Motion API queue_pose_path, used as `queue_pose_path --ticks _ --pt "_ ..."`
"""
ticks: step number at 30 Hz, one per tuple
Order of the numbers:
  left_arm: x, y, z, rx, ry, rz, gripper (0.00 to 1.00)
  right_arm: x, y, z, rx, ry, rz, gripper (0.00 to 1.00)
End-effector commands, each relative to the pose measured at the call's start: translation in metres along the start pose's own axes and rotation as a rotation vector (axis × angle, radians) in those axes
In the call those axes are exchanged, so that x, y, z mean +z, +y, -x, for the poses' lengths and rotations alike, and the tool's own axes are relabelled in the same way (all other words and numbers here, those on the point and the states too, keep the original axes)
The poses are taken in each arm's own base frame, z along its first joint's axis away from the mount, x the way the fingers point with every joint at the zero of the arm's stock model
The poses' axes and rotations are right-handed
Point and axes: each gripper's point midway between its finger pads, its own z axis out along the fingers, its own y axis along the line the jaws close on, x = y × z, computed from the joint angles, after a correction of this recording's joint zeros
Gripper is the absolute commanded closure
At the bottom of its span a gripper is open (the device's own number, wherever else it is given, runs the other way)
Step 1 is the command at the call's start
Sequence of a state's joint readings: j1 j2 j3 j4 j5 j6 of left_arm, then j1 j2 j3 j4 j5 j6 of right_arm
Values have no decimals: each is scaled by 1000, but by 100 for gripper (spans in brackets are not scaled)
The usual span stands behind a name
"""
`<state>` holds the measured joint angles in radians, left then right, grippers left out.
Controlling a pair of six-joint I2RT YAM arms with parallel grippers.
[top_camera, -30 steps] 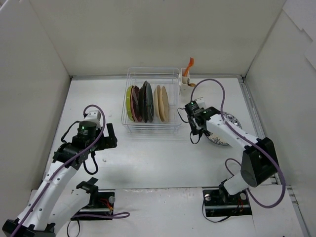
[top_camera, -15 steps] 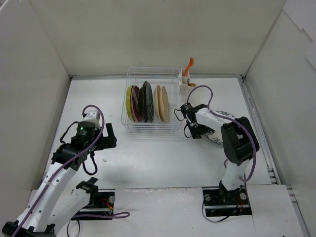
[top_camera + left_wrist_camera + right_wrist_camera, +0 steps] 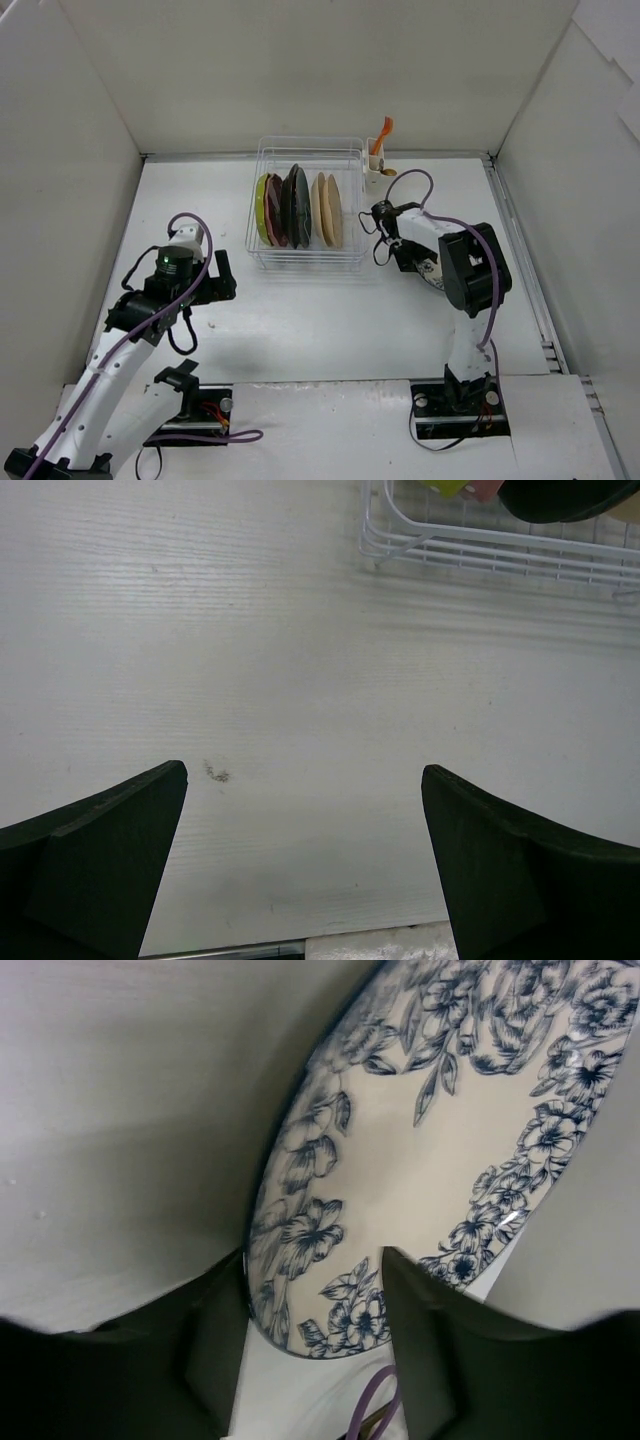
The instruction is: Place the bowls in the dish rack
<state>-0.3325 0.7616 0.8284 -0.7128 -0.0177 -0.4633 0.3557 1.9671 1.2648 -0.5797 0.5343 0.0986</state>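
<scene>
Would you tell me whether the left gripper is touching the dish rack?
Apart. The left wrist view shows a stretch of table between the open left gripper and the dish rack.

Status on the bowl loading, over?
Left claw open over the table. Right claw open at the floral bowl rim, no grip seen. Several bowls in the rack. Path clear.

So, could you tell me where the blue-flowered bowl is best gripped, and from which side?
By the rim, from above, on the side facing the dish rack. The blue-flowered bowl is wide and shallow, so only its thin rim fits a two-finger grip; the right gripper straddles it there.
</scene>
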Motion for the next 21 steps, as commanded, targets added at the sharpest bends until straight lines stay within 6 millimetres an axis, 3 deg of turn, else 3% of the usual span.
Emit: queue_pose_path --ticks 1,3,4,7,12,17,21 --pt "-1 -6 19 11 -55 -22 1 5 -17 8 7 8 -56 60" --pt "-1 -6 19 8 -55 -22 1 7 -19 9 23 13 -44 74" --pt "-1 -6 19 9 -54 -22 1 7 -19 9 32 13 -33 87" --pt "0 -4 20 5 -56 -15 1 4 -16 11 39 6 7 100" --pt "0 -11 19 9 -47 -51 1 -32 -19 27 72 -107 28 100" --pt "2 -14 19 9 -37 -70 1 -97 -37 47 155 -266 88 100" --pt "1 -16 21 10 -46 -92 1 -141 -59 50 225 -350 137 100"
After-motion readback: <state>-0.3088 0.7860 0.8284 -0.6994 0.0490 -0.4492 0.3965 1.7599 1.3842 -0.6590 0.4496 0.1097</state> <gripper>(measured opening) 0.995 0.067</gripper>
